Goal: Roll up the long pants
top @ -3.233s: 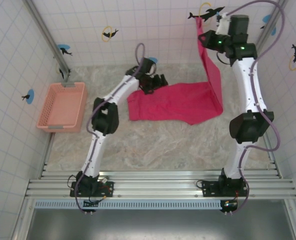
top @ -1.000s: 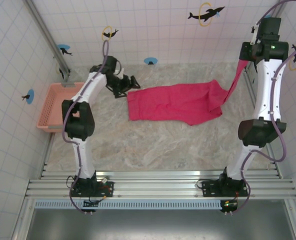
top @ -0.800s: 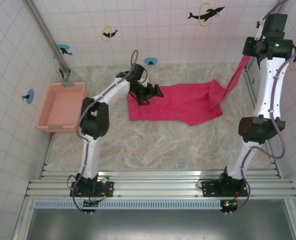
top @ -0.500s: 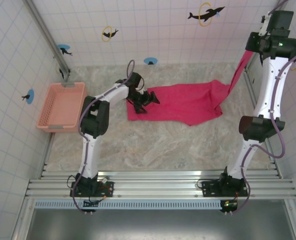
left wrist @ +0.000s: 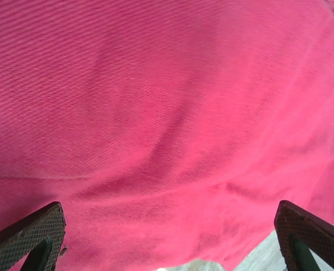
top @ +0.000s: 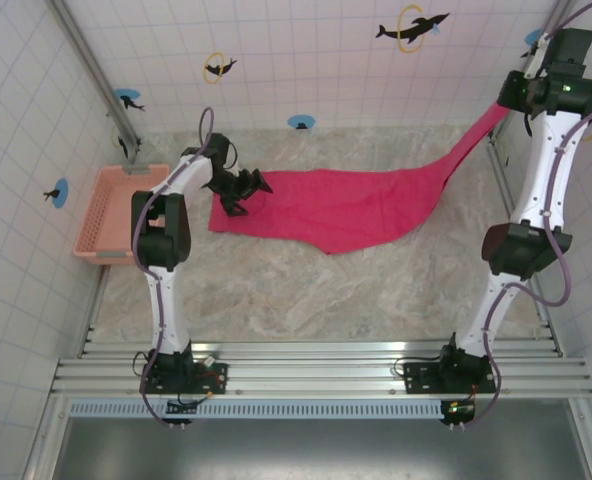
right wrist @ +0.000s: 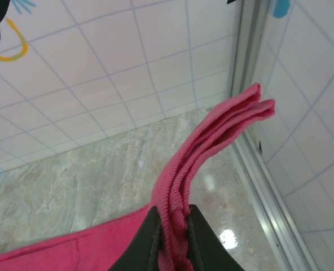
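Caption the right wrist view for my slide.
Right gripper shut on an edge of the long pants, lifted above the marble tabletop.

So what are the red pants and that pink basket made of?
The long pants look like soft matte cloth: fine diagonal ribs and gentle wrinkles show up close. The basket is probably hard plastic, with stiff straight walls, though it is too small to be sure.

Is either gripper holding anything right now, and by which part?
The right gripper pinches the long pants by a bunched ribbed edge at their raised end. The left gripper is open, holding nothing.
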